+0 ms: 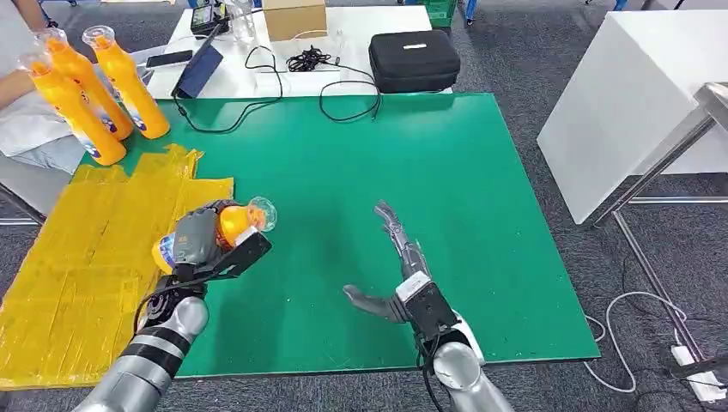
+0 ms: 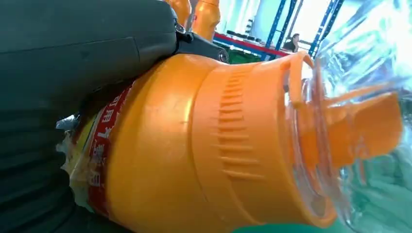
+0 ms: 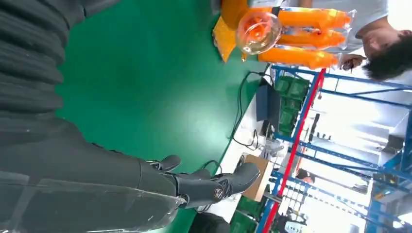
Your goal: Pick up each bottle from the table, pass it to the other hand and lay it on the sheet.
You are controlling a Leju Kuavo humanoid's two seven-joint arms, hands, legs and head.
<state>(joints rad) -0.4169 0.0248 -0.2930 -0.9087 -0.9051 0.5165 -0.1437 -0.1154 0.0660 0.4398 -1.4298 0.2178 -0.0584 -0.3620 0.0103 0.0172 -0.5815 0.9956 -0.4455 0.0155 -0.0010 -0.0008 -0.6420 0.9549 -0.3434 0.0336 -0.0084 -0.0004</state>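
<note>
While the left hand [image 1: 199, 240] gripped the bottle [image 1: 233, 221], the right hand [image 1: 402, 273] lay open, empty; lowering flat onto the adjacent sheet [image 1: 94, 257] was advisable.

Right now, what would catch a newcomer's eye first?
The orange bottle gripped in the left hand, held near the yellow sheet's edge. Beside it the right hand hovers empty over the green mat, fingers spread. Three more orange bottles stand at the far left.

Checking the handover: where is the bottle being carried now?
In the head view, the orange bottle is in the left hand, over the green mat's left edge beside the yellow sheet.
</note>
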